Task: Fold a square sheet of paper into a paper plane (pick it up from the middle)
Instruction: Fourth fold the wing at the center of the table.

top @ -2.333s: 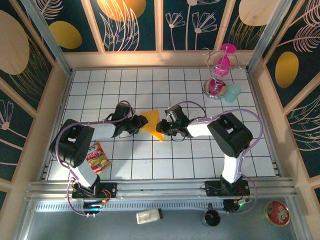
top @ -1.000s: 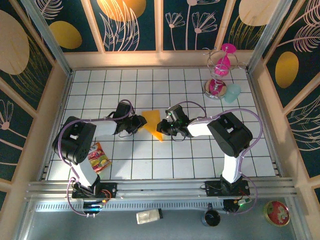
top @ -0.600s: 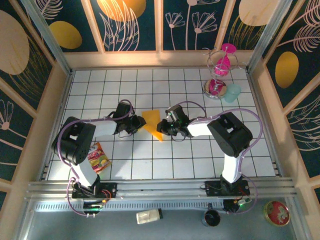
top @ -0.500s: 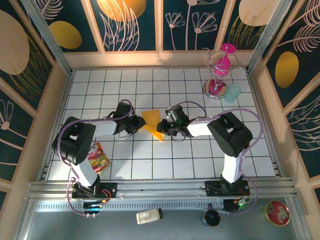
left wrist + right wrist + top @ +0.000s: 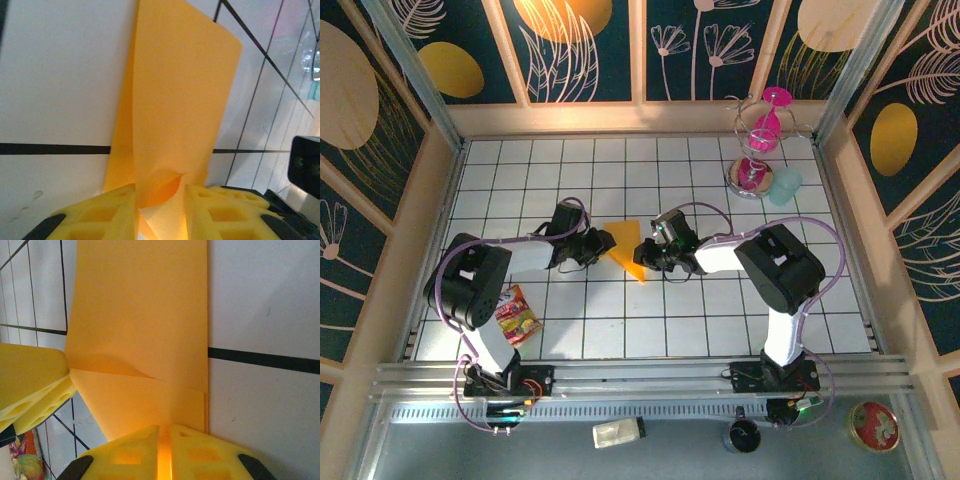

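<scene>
Closing left hand (image 5: 160, 194), still part open, around one edge of thin creased orange-yellow paper sheet (image 5: 623, 240); pinching opposite edge tight with right hand (image 5: 164, 439). Holding sheet partly folded in right hand, at middle of white tiled tabletop (image 5: 720, 322).

Nothing written could be read anywhere: no word, number or brand. The snack packet (image 5: 516, 315) on the bench (image 5: 720, 320) carried red and yellow print, too small to make out. The round tin (image 5: 873, 427) at the near right corner showed a coloured lid design whose lettering, if any, was illegible. The square sheet of paper (image 5: 175, 100) was plain orange-yellow on every visible face.
</scene>
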